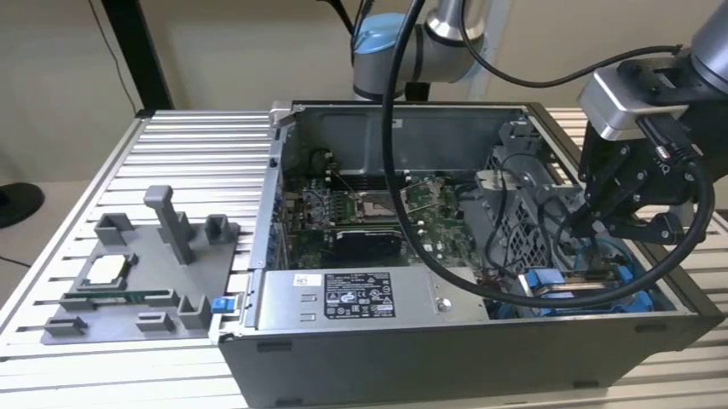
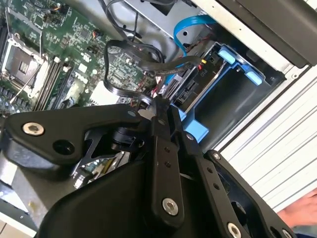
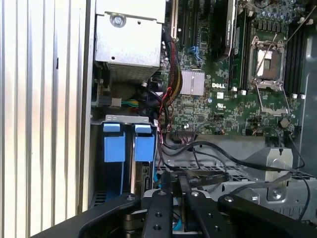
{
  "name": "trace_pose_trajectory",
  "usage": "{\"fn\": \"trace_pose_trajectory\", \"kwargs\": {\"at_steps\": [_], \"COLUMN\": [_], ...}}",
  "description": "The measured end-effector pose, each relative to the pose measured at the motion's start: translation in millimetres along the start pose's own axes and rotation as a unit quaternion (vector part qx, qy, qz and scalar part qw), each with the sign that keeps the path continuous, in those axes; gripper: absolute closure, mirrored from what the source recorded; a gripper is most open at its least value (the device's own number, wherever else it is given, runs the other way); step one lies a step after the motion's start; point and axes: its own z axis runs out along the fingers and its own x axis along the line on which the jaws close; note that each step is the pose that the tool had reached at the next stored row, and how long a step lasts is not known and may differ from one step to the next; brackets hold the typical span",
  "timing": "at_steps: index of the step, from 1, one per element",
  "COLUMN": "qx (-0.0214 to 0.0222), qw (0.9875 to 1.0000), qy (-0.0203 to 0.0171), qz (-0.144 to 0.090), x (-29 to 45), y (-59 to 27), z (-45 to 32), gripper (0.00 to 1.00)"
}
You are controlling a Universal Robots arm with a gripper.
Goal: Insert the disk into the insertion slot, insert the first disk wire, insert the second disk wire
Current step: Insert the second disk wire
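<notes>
In the exterior view, an open computer case (image 1: 455, 256) of grey metal stands on a table (image 1: 193, 136) made of ribbed aluminium profiles. Inside lies a green motherboard (image 1: 376, 209), and near the front edge sits a grey metal box (image 1: 341, 298) with a white sticker. On the exterior view's left, a flat grey plastic fixture (image 1: 142, 281) with several upright posts rests on the table. Behind the table is a plain beige wall (image 1: 228, 51). The black gripper (image 1: 615, 223) hangs over the case corner on the exterior view's right, just above the disk (image 1: 569, 281), which sits in the insertion slot (image 1: 654, 300) with its bright blue rails. Black cables (image 1: 500, 247) curve around this place.

In the second wrist view, the gripper's fingers (image 2: 161, 148) are pressed together, and I cannot tell if something thin is between them. Just beyond their tips I see the disk (image 2: 190, 94) inside the blue plastic of the insertion slot (image 2: 198, 130), with a dark cable (image 2: 148, 62) and a light blue cable (image 2: 190, 25) nearby. The ribbed table (image 2: 277, 163) shows beside the case.

In the first wrist view, the closed fingers (image 3: 163, 198) point toward two bright blue tabs (image 3: 124, 146) of the disk carrier. Beside them lie the motherboard (image 3: 223, 99), a silver heat sink (image 3: 193, 82) with fine fins, and perforated grey metal (image 3: 213, 173).
</notes>
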Motion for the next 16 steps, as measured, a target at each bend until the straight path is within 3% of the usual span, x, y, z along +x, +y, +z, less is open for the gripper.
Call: {"fn": "trace_pose_trajectory", "kwargs": {"at_steps": [2, 4, 6, 16], "qx": [-0.0029, -0.0032, -0.0108, -0.0118], "qw": [1.0, 1.0, 0.9999, 0.9999], "qy": [0.0, 0.0, -0.0003, 0.0003], "qz": [0.001, 0.001, 0.002, 0.002], "x": [0.0, 0.0, 0.0, 0.2], "y": [-0.1, 0.0, -0.1, -0.1], "z": [0.0, 0.0, 0.0, 0.7], "gripper": [1.0, 1.0, 1.0, 1.0]}}
